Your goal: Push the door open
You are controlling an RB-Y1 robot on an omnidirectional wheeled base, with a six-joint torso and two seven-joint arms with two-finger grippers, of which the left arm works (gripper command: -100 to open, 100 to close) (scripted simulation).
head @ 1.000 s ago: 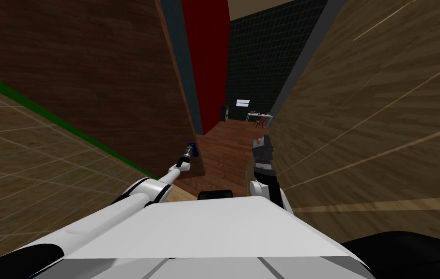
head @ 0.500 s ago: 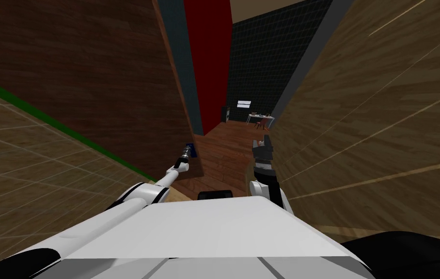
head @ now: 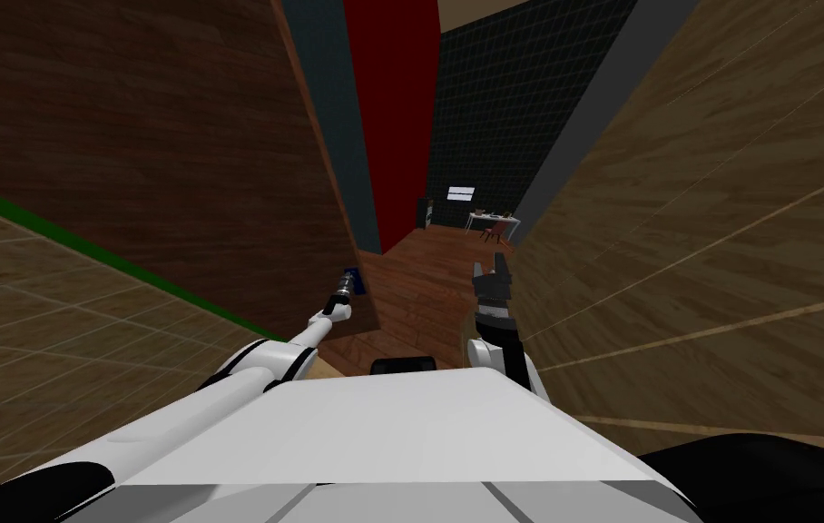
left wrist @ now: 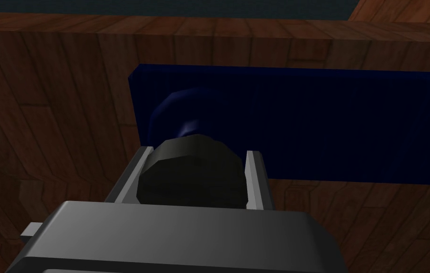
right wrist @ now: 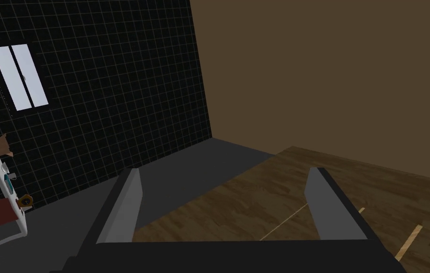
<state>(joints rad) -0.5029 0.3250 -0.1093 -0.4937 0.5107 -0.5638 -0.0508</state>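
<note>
Reddish wood floor [head: 419, 272] and a black tiled wall [head: 492, 118] show past the dark brown door [head: 174, 163], ajar at the robot's left, where its left end effector [left wrist: 199, 151] pinches the dark knob [left wrist: 192, 173] on a navy plate [left wrist: 327, 123], the right end effector [right wrist: 226, 170] hovering spread in the gap.

Your head camera looked steeply down and forward, rolled, past the dark wooden door [head: 174, 136] towards a far window [head: 460, 192]. Your left wrist camera sat close against that door, facing its blue plate [left wrist: 351, 123] and knob [left wrist: 192, 170]. Your right wrist camera faced the same window and black gridded wall [right wrist: 114, 71], from well off.
</note>
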